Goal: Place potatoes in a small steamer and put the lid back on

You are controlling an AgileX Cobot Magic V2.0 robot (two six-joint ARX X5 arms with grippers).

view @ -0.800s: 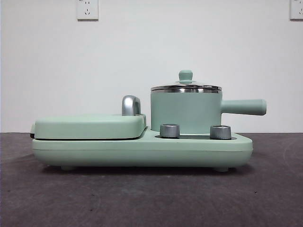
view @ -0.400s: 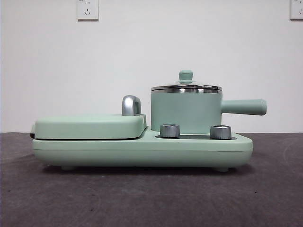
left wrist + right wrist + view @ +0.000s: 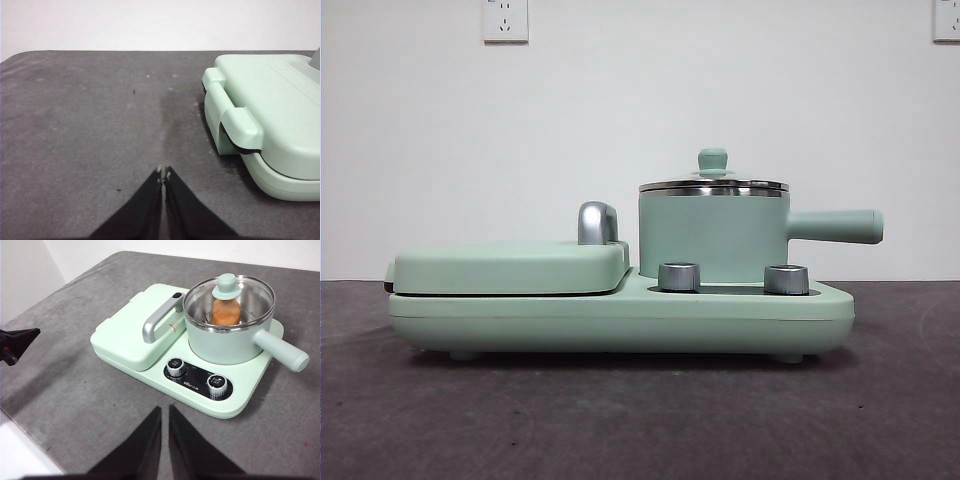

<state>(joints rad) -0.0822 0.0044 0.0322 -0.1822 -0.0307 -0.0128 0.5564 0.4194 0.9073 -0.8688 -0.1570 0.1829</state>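
Potato [image 3: 225,313] sits inside the mint-green small steamer [image 3: 712,238] under the glass lid [image 3: 229,294], which rests on the steel rim, while the left pincer [image 3: 163,174] and right pincer [image 3: 164,410] both hang narrow and empty above the grey desk [image 3: 620,420], well apart from the cooker.

potato [image 3: 225,312] part-hidden behind lid knob [image 3: 227,286] | dial [image 3: 216,383] labels unreadable

Plain white wall [image 3: 640,120], two white sockets [image 3: 505,20] high up, dark grey tabletop [image 3: 640,420]
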